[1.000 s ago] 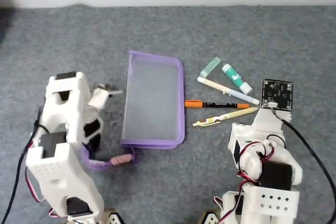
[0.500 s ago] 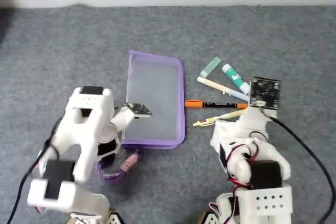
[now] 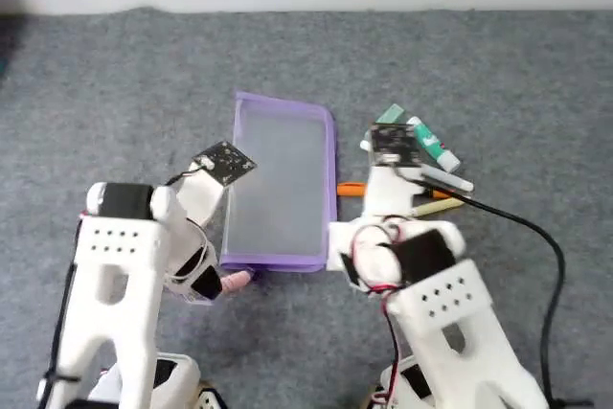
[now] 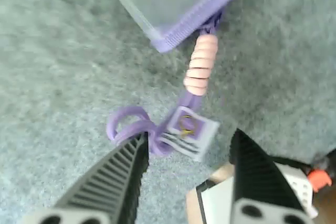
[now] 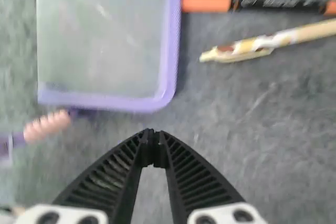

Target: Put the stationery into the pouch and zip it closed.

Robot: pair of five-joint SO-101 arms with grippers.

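The clear pouch (image 3: 278, 179) with a purple zip edge lies flat mid-table. Its pink beaded pull (image 4: 199, 65) and purple strap with a tag (image 4: 185, 128) trail off the near left corner. My left gripper (image 4: 189, 137) hangs open just above that tag and strap, holding nothing. My right gripper (image 5: 152, 136) is shut and empty, over bare carpet just off the pouch's (image 5: 105, 35) near right corner. Beside the pouch lie an orange marker (image 5: 252, 2) and a yellow pen (image 5: 268, 43). A glue stick (image 3: 436, 146), a white pen (image 3: 450, 179) and a green piece (image 3: 391, 114) lie farther right.
Grey carpet (image 3: 517, 74) covers the table up to a white wall at the back. The right arm (image 3: 402, 256) hangs over part of the pens. The left arm (image 3: 134, 237) stands close to the pouch's left edge.
Both arms have swung in toward the pouch: the left arm rightward over the strap, the right arm leftward to the near right corner. The strap and pink pull shifted slightly.
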